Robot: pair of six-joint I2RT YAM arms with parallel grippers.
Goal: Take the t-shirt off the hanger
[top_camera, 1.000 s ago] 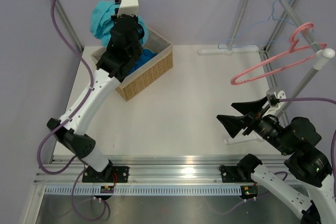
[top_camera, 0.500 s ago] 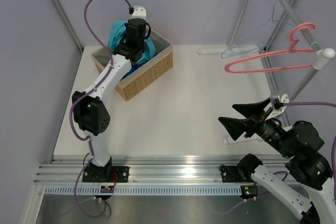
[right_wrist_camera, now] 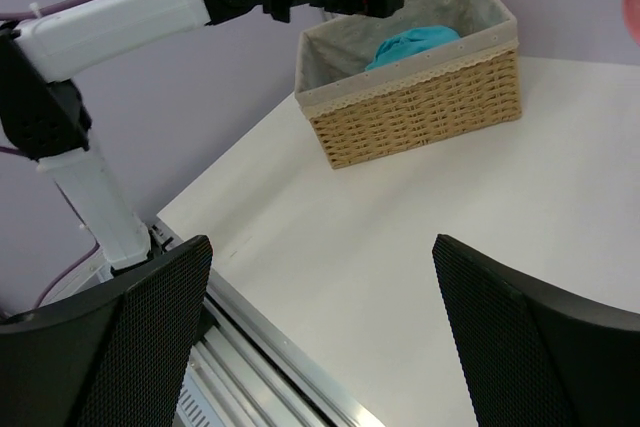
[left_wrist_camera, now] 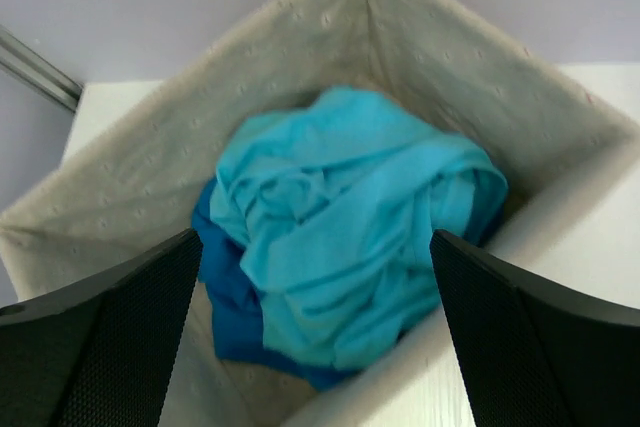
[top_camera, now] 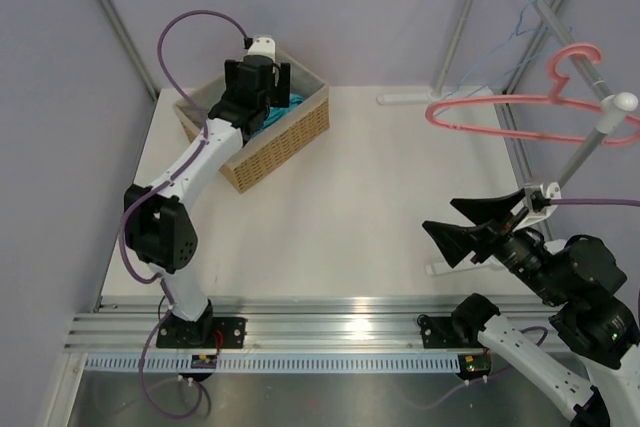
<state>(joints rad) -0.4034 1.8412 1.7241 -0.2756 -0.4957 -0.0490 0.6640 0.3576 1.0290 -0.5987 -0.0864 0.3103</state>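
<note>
The t-shirt [left_wrist_camera: 340,237] lies crumpled in the wicker basket [top_camera: 290,137], clear of the hanger [top_camera: 533,9]; left gripper [top_camera: 258,75] above it and right gripper [top_camera: 478,229] show spread, empty jaws, so removal looks complete and only withdrawal seems needed.

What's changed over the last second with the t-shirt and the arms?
The left claw lowered the t-shirt into the wicker basket and opened, letting it go; it now lies crumpled on a darker blue cloth. The pink hanger swung round. The right claw stayed open, and the blue wire hanger stayed hanging.
</note>
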